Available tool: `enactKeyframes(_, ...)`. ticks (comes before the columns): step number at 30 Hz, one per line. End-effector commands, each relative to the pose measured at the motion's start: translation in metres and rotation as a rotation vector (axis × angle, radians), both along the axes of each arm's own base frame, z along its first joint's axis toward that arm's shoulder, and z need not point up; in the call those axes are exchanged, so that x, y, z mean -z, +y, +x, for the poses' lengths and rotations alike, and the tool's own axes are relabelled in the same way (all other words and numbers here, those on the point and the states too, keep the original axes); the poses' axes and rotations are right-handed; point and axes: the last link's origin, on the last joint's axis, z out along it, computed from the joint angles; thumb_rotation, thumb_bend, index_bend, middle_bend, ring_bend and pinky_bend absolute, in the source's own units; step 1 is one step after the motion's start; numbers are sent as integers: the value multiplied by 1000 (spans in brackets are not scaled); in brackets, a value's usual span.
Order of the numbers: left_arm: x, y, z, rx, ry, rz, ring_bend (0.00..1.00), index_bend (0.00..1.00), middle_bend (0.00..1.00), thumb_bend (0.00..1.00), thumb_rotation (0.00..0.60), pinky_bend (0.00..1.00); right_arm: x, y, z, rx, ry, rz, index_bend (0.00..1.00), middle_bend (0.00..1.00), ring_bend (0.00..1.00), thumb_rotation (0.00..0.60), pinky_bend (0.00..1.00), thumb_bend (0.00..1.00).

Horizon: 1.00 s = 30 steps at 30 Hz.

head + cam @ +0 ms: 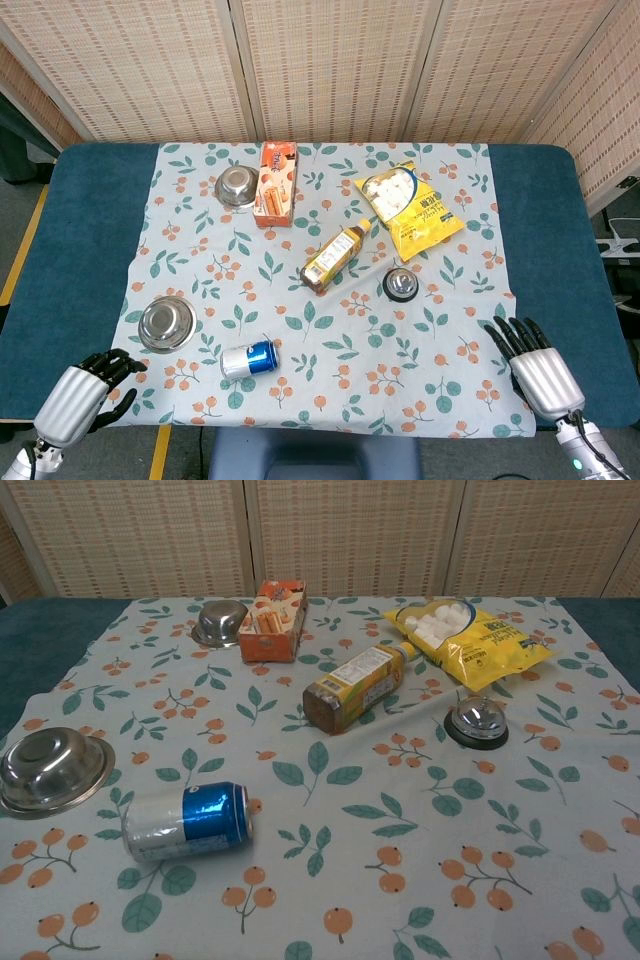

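Left robot hand (92, 385) rests at the near worktop (60, 250) edge, fingers curled in, holding nothing; nearest are a steel bowl (165, 322) and a can (248, 359) lying on its side. Right robot hand (535, 360) lies flat, fingers apart, empty. No item is grasped yet. Floral cloth (330, 390) covers the worktop; woven screens (330, 60) stand behind.

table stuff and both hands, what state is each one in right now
can: lying on its side
bottle: lying on its side, capped
near bowl: upside down
far bowl: upside down
snack box: lying flat
yellow bag: flat, sealed
left hand: fingers curled, holding nothing
right hand: open, fingers spread
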Motion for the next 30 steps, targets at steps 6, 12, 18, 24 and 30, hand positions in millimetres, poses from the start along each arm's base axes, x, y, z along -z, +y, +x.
enactKeyframes(6,0,0,2,2,-2,1,301,371,439,428,600,475,1,-4,-1,-5,3,5,0,0,0,600,63,1000)
enactKeyframes(12,0,0,0,-5,-7,-4,301,372,438,429,600,475,14,-24,1,-82,-22,-55,0,0,0,600,63,1000)
enactKeyframes(18,-1,-2,4,16,-9,3,301,371,439,429,600,474,51,-77,1,-158,-99,-6,0,0,0,600,62,1000)
enactKeyframes(24,0,1,0,-10,-2,-2,301,372,439,428,600,475,90,-130,11,-214,-126,60,0,0,0,600,61,1000)
enactKeyframes(30,-1,1,1,-1,-8,1,301,371,439,429,600,475,123,-164,22,-185,-164,139,0,0,0,600,46,1000)
